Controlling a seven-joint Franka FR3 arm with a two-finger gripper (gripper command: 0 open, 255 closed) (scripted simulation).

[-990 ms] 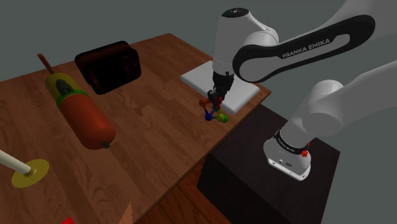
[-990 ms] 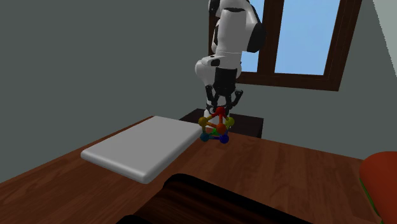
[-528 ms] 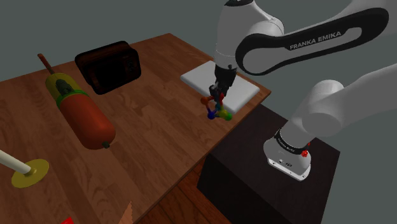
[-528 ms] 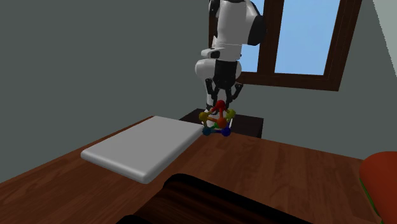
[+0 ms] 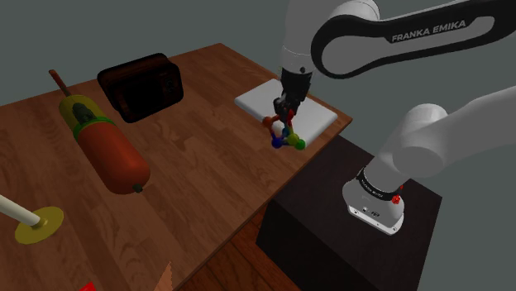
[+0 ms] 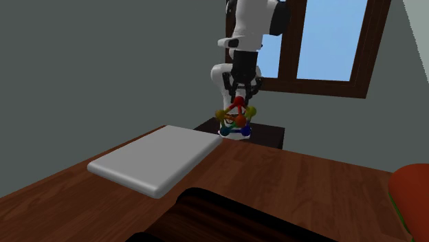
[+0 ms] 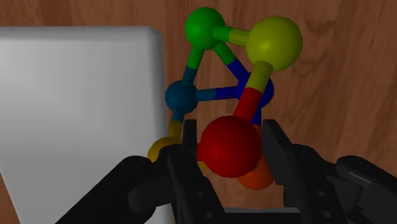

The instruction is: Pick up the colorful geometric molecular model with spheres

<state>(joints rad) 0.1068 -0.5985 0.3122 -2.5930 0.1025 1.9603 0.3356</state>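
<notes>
The pincer (image 7: 230, 153) is clenched on the molecular model (image 7: 215, 94) by one ball alone. Its black fingers (image 7: 277, 147) press the two sides of the red sphere (image 7: 230, 145), and the rest of the frame, with its yellow sphere (image 7: 274, 39) and green sphere (image 7: 205, 25), hangs beyond on thin rods.

That is the weak point. A round ball between flat pads can roll or squirt out. With most of the frame hanging past the grip, I judge that a quick lift or swing could turn the model in the grasp or shake it loose.

Beneath it lies the edge of the white slab (image 7: 76, 108) on the wooden bench (image 7: 356, 76). In the second exterior view the model looks to hang clear of both, near the bench edge by the stand (image 5: 331, 217). A fall here might strike the slab's rim and bounce off the bench.

Farther off, at the shoulder view's left, the red sausage-shaped thing (image 5: 114, 157) and the dark box (image 5: 142, 86) stand close together. They seem no hazard unless the arm swings wide.
</notes>
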